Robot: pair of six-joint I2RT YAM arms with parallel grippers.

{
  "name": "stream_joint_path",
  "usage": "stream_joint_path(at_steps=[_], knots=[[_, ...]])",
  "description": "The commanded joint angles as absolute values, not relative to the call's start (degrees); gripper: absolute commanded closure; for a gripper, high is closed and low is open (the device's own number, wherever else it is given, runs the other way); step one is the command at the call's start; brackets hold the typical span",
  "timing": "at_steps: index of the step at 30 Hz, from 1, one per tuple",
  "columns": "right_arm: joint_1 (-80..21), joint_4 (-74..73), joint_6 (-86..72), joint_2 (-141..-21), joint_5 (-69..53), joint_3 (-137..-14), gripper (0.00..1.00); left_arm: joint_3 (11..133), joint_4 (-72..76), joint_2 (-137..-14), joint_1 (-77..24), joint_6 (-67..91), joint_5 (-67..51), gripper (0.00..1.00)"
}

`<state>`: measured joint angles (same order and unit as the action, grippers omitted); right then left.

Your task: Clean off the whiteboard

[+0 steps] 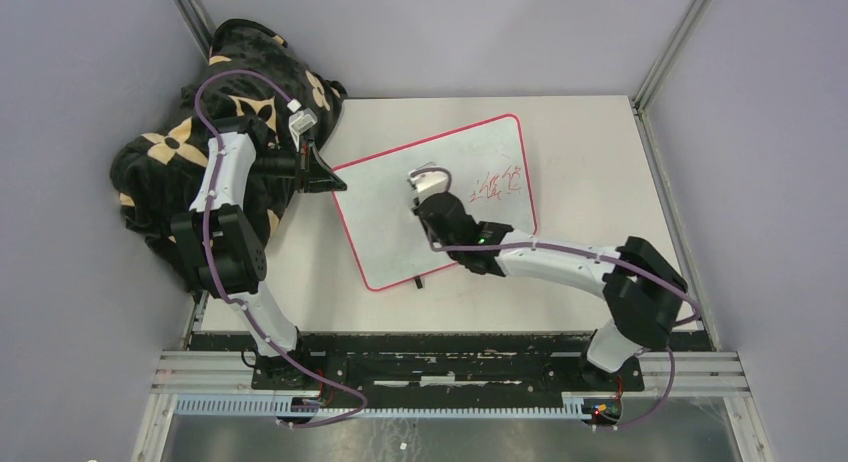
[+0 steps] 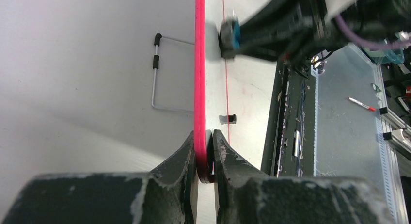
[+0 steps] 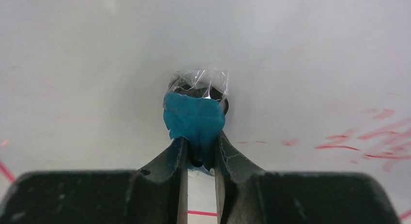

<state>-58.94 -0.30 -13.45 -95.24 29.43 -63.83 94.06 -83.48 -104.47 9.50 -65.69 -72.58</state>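
The whiteboard [image 1: 395, 217] lies tilted on the table, white with a red-pink rim [image 2: 199, 64]. Red writing [image 1: 498, 185] sits near its right end and shows as smeared red strokes [image 3: 368, 136] in the right wrist view. My left gripper [image 1: 337, 183] is shut on the board's left corner, the rim pinched between its jaws [image 2: 205, 146]. My right gripper [image 1: 428, 195] wipes across the middle of the board [image 3: 97, 64], left of the writing. It is shut [image 3: 200, 151] on a small eraser [image 3: 194, 120] wrapped in blue tape with clear plastic at its tip.
A black cloth with tan flower patterns [image 1: 200, 152] is heaped at the back left behind the left arm. A bent wire stand with black sleeves [image 2: 154, 83] shows beside the board's rim. The black mounting rail [image 1: 450, 367] runs along the near edge. Frame posts stand at the back corners.
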Motion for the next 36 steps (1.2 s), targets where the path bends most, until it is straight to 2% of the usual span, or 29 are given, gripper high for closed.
stream_joint_path(at_steps=[1, 7, 12, 15, 22, 30, 36], knots=[[-50.1, 0.8, -10.9, -88.0, 35.8, -58.6, 0.99, 93.3, -83.7, -101.8, 9.0, -71.9, -69.6, 0.97], [-38.4, 2.6, -11.7, -83.8, 32.1, -53.5, 0.99, 92.8, -83.7, -101.5, 9.1, -72.0, -69.4, 0.97], [-35.0, 2.9, -11.2, -81.5, 32.1, -51.6, 0.99, 92.6, -83.8, -101.4, 9.3, -71.9, -69.0, 0.97], [-34.7, 2.8, -11.2, -79.9, 32.1, -51.4, 0.99, 92.6, -83.7, -101.4, 9.3, -71.9, -68.9, 0.97], [-36.4, 4.6, -15.9, -78.6, 22.3, -50.9, 0.99, 92.7, -83.7, -101.8, 9.3, -72.1, -69.0, 0.97], [-39.5, 9.2, -16.9, -81.8, 7.2, -51.4, 0.99, 92.8, -83.7, -102.2, 9.3, -72.2, -68.7, 0.97], [-43.8, 10.4, -16.5, -85.9, 5.1, -53.8, 0.99, 92.8, -83.7, -101.8, 9.3, -71.9, -69.2, 0.97]])
